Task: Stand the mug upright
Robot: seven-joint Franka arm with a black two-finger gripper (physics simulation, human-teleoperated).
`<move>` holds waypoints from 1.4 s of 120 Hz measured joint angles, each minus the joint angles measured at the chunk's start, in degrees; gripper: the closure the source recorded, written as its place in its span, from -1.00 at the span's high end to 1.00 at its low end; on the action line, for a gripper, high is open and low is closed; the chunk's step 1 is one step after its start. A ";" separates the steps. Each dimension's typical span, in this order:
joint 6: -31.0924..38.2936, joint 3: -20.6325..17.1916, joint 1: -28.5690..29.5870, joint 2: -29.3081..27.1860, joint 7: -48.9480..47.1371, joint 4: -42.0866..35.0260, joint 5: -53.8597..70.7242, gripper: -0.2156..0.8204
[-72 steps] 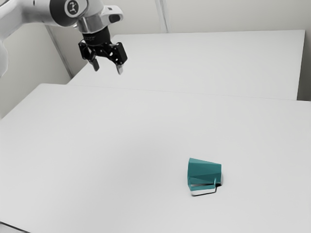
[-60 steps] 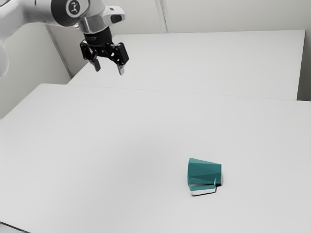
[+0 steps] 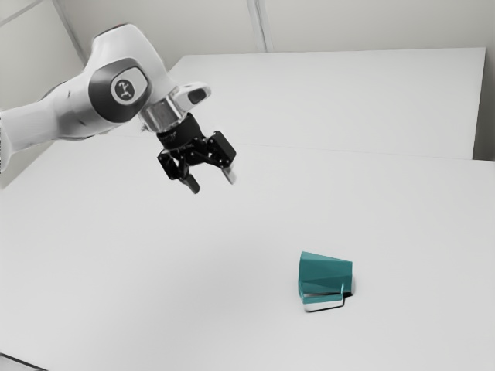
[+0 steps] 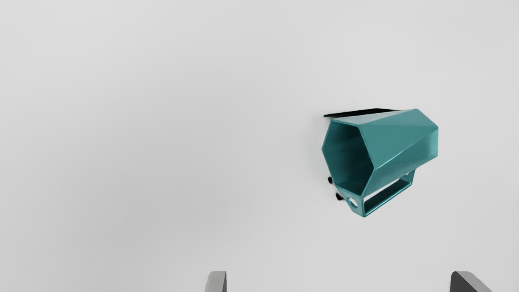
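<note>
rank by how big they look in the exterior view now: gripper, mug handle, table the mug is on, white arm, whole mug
1. table
2. white arm
3. gripper and whole mug: too close to rank
4. mug handle

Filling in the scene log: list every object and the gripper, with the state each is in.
Mug: lying on its side on the table, mouth toward the exterior view's left, not yet upright.
Gripper: open, holding nothing, raised above the table, apart from the mug.
</note>
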 joint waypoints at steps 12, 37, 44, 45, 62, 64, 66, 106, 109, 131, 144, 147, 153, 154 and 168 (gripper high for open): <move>7.04 -1.92 0.24 -0.33 1.84 -6.52 -6.84 0.58; 19.27 -5.62 -0.35 1.90 7.96 -15.81 -25.13 0.58; 21.42 -6.67 -0.63 3.16 9.62 -16.68 -28.90 0.58; 21.71 -6.75 -0.66 3.34 9.90 -16.74 -29.31 0.58; 26.21 -8.50 -0.27 6.84 14.46 -17.53 -35.44 0.58; 26.64 -8.94 -0.13 7.15 14.95 -17.54 -36.33 0.58; 27.12 -9.33 -0.14 7.57 15.42 -17.54 -37.17 0.58; 31.76 -10.76 -2.31 14.00 27.17 -17.24 -53.01 0.58; 31.86 -10.75 -1.59 14.12 28.13 -17.24 -53.68 0.58; 32.23 -10.77 -0.19 14.77 34.06 -17.21 -56.24 0.58; 32.33 -10.77 -0.92 15.78 36.85 -17.07 -57.20 0.58; 32.35 -10.80 -1.10 16.05 37.43 -16.97 -57.45 0.58; 32.38 -10.93 -1.27 16.45 38.54 -16.79 -57.90 0.58; 32.38 -11.00 -1.26 16.51 38.72 -16.76 -57.97 0.58; 32.42 -11.95 -1.32 17.36 41.13 -15.98 -58.89 0.58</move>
